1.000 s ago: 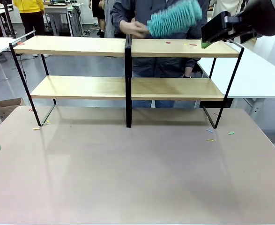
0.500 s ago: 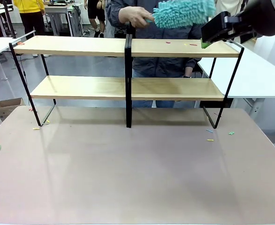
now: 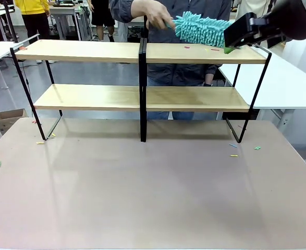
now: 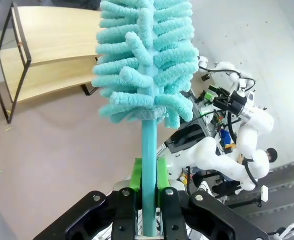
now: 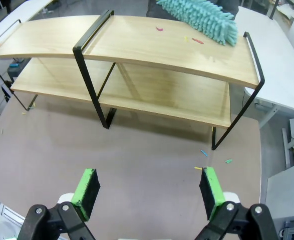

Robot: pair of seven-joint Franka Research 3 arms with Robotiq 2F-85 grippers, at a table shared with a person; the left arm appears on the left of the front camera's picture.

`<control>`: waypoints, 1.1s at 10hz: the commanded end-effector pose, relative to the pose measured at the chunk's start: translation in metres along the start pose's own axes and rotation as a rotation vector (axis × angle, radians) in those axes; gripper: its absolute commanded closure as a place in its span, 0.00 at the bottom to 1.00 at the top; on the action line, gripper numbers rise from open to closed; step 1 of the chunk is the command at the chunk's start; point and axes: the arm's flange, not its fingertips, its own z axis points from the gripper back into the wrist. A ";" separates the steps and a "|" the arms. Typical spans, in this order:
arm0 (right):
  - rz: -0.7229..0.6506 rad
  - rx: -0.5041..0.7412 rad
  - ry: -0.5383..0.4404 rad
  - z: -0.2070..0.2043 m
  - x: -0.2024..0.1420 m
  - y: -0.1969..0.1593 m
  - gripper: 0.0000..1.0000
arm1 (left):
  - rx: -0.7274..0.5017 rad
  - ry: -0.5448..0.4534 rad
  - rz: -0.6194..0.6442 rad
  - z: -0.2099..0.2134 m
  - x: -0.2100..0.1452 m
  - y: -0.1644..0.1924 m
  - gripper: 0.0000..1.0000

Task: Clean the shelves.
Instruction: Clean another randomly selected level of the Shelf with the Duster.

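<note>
Dusters (image 4: 145, 60), two (both teal): left end effector (image 4: 148, 176) clamps one; right end effector (image 5: 148, 189) gapes.

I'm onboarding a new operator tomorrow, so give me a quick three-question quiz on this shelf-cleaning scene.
1. True or false: the right hand is open.
2. What does the left hand grip? A) a cloth B) a teal duster C) a bottle
3. Fill in: the person's hand holds a second duster over the ___ board of the shelves.
Key: 1 true; 2 B; 3 top.
</note>
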 end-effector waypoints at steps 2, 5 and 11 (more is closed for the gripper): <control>0.000 0.002 -0.002 0.000 0.000 0.001 0.00 | 0.016 0.141 -0.022 -0.050 0.021 -0.002 0.88; 0.000 0.002 -0.002 0.000 0.000 0.001 0.00 | 0.174 0.293 0.044 -0.145 0.029 0.001 0.88; 0.000 0.002 -0.002 0.000 0.000 0.001 0.00 | 0.250 0.309 0.042 -0.167 0.040 0.013 0.88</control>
